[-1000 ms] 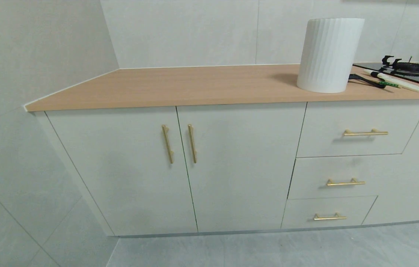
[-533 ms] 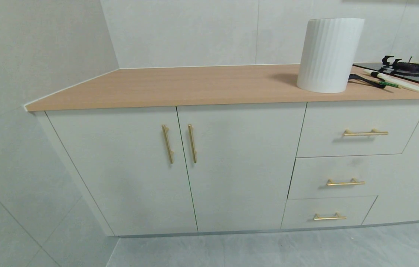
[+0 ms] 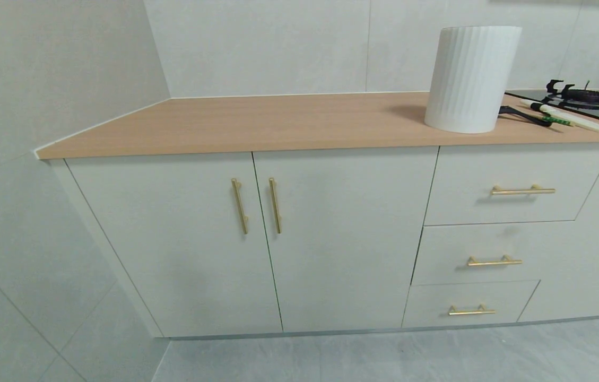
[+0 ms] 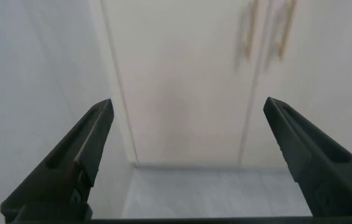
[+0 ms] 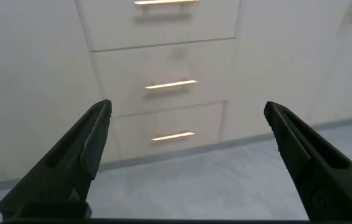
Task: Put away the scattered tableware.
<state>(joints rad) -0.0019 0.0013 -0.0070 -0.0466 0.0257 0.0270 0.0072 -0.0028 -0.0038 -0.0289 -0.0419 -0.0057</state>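
Note:
A tall white ribbed container (image 3: 472, 78) stands on the wooden countertop (image 3: 257, 123) at the right. Just beside it lie utensils: a white-handled one with a green band (image 3: 564, 118) and a black one (image 3: 522, 113). My left gripper (image 4: 188, 109) is open and empty, held low in front of the cabinet doors (image 4: 182, 81) near the floor. My right gripper (image 5: 188, 111) is open and empty too, facing the drawers (image 5: 163, 84).
A black gas hob (image 3: 588, 101) sits at the far right of the counter. Below are two doors with gold handles (image 3: 257, 206) and three drawers with gold handles (image 3: 523, 190). A tiled wall closes the left side. Grey floor (image 3: 384, 355) lies in front.

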